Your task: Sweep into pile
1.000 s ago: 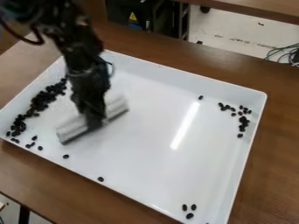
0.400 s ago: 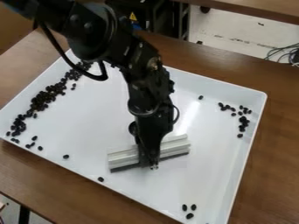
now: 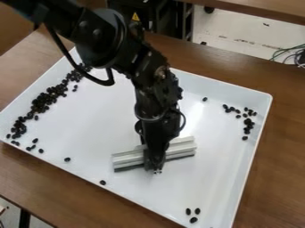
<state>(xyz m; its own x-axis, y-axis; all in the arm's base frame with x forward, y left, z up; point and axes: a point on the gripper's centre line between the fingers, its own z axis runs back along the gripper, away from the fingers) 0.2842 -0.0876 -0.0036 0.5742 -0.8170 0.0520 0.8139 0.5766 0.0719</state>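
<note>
The black gripper [image 3: 156, 170] hangs over the lower middle of the white tray, shut on a pale grey sweeping bar [image 3: 128, 159] with a dark lower edge. The bar lies crosswise, sticking out on both sides of the gripper, its right end slightly higher in the view. Dark beans form a long band [image 3: 42, 101] along the tray's left side. A smaller cluster [image 3: 248, 125] sits near the right wall. Several single beans are along the front edge, one of them at the lower centre [image 3: 102, 182], others near the bottom right corner [image 3: 193, 219].
The tray's raised rim [image 3: 267, 100] runs around the work area on a brown table [image 3: 286, 147]. Behind the table stand dark equipment [image 3: 161, 18] and, at the upper right, some cables [image 3: 289, 54].
From the tray's left part, the gripper and bar have moved right and toward the front, uncovering the upper end of the bean band. Over the last half second they shifted only slightly.
</note>
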